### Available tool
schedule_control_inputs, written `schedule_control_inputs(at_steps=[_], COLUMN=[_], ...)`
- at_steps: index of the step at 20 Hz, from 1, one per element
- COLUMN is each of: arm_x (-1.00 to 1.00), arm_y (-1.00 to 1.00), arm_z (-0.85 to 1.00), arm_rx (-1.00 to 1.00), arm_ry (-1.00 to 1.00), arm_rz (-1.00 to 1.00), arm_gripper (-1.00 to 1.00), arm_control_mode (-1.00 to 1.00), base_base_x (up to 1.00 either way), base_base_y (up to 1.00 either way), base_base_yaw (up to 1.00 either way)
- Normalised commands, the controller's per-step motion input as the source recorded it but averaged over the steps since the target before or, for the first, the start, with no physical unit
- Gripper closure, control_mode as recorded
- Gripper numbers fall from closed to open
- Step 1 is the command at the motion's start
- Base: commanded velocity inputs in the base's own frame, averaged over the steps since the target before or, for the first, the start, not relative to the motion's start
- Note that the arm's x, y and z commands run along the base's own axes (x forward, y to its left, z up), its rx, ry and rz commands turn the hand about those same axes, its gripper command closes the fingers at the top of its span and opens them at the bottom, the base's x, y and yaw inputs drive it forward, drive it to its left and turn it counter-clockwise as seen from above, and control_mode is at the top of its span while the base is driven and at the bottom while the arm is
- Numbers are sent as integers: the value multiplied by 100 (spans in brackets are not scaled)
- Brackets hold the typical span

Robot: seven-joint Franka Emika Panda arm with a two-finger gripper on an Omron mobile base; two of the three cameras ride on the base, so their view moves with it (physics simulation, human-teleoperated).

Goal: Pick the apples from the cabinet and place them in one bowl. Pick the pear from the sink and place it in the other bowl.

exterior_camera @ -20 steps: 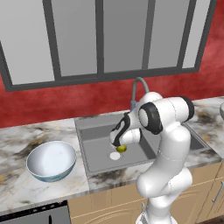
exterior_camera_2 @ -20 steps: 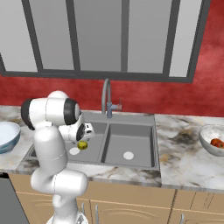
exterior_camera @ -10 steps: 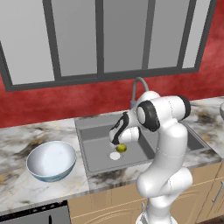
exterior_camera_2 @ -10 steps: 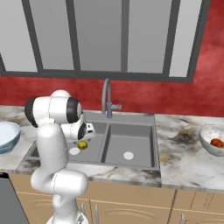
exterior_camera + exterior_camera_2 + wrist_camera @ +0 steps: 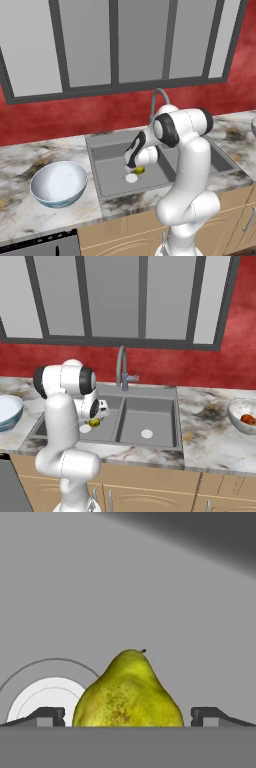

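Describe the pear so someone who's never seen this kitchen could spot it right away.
Find the grey double sink set in the marble counter under the window. In its left basin, beside the round pale drain, lies the pear, between the fingers of the open hand. It is the sink's one yellow-green fruit, olive-speckled and narrowing to a small stem.

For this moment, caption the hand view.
Open fingers straddle the pear beside the sink drain.

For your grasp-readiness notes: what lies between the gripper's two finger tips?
The pear lies between the open gripper finger tips, with bare gaps either side, seen in the hand view.
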Motion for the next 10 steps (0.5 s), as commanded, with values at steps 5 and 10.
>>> schedule_control_inputs(at_steps=[5, 10], arm_x=[0, 0], arm_y=[0, 0], arm_z=[-1, 0], arm_rx=[0, 0], arm_ry=[0, 0], arm_rz=[1, 0], arm_gripper=[-100, 100], arm_control_mode=[-100, -100], base_base_x=[0, 0], base_base_y=[0, 0], base_base_yaw=[0, 0])
